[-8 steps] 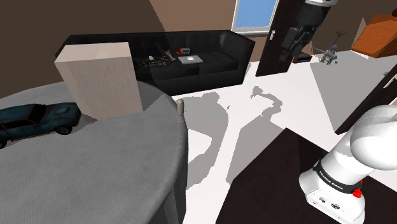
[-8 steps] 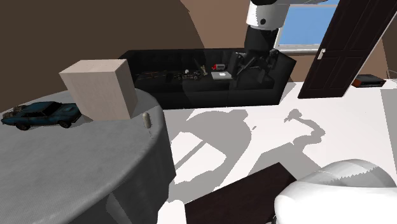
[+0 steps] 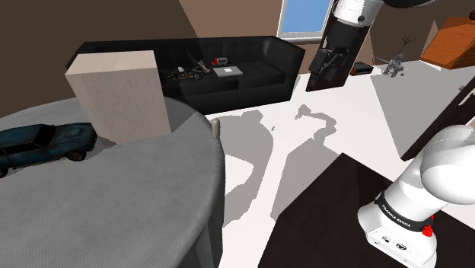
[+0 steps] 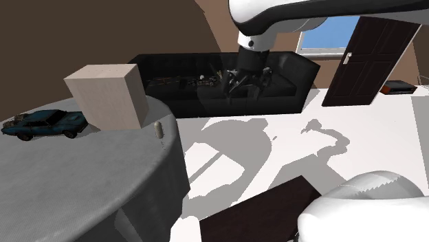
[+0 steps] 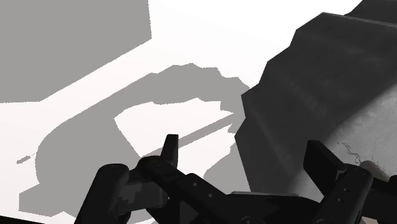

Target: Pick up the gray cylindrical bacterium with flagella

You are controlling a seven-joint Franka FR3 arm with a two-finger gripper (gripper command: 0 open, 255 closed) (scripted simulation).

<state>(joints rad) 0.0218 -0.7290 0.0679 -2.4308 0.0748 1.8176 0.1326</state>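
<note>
Sitting upright on the rim of the worktop (image 3: 137,198), the small grey cylinder (image 3: 215,127) looks light, stiff, easily toppled; we'd pinch its middle from the sides. End effector (image 3: 323,65) spread, empty, well apart over the floor (image 3: 358,114).

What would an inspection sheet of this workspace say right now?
Surface: round gray table.
Job's things: small gray cylinder, upright at the table's edge, untouched.
Clutter: pale box and blue toy car on the table.
Grippers: gripper open, in the air, well apart from the cylinder.
Cables: nothing seen.
Surroundings: black sofa, dark door, white floor.
</note>
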